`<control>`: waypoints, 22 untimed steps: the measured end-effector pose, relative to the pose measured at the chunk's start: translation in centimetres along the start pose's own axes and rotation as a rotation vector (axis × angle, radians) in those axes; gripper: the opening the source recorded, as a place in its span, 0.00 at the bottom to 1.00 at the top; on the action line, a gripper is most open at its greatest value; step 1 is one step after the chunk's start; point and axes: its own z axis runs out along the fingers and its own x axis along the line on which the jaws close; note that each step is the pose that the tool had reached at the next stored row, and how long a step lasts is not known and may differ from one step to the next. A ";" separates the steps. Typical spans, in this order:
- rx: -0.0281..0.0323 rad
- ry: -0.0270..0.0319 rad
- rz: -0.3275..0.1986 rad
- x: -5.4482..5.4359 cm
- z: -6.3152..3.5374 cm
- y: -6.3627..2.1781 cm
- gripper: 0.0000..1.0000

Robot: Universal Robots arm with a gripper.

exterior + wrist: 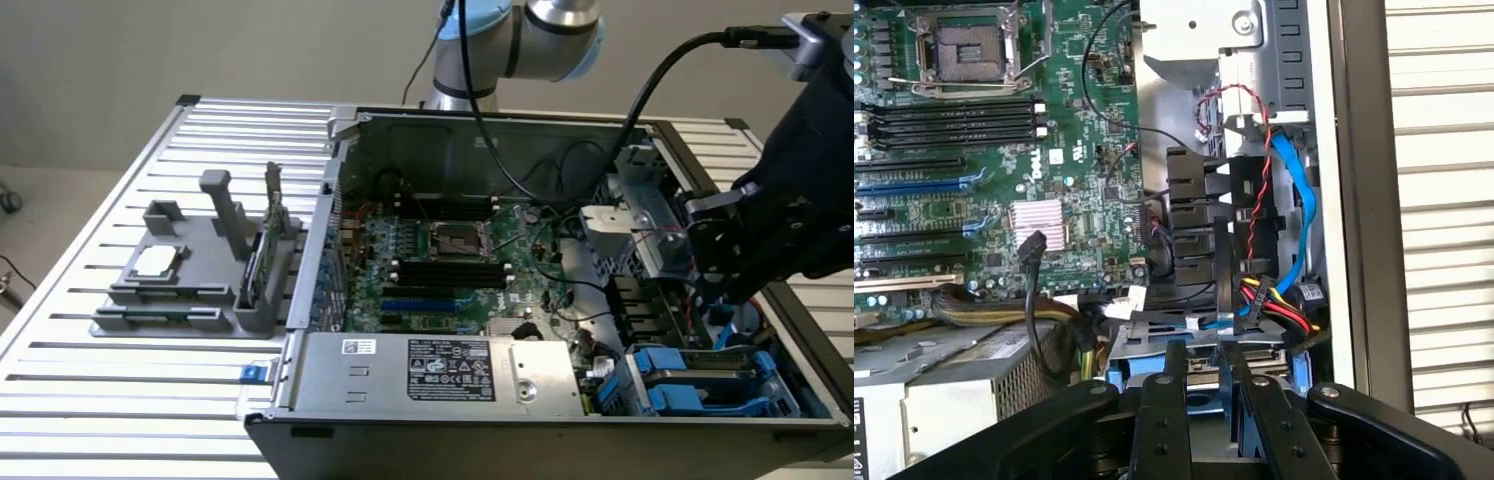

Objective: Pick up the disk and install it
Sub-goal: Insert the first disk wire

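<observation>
Slatted metal table [134, 400], open PC case [327, 230] on it. Exterior: gripper [721, 298] low over bay beside PSU box [427, 370]; disk [701, 375] lying there. Wrist: gripper [1202, 360] over disk [1116, 378], beside PSU box [944, 400]; grip state cannot tell. Probably seating step; calls for square push, clear of cables [1284, 300].

Slatted metal table [134, 400], open computer case [534, 445], grey parts holder [147, 322]

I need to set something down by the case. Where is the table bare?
The table is bare at the exterior view's left, before and beyond the grey fixture. Crowded: the case drive corner under the gripper, with cables.
</observation>
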 end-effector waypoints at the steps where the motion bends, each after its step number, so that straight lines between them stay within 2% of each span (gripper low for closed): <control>1: 0.0002 -0.0003 0.003 -0.1 0.01 0.01 0.28; 22: 0.0042 -0.0059 0.066 -3.0 0.22 0.25 0.28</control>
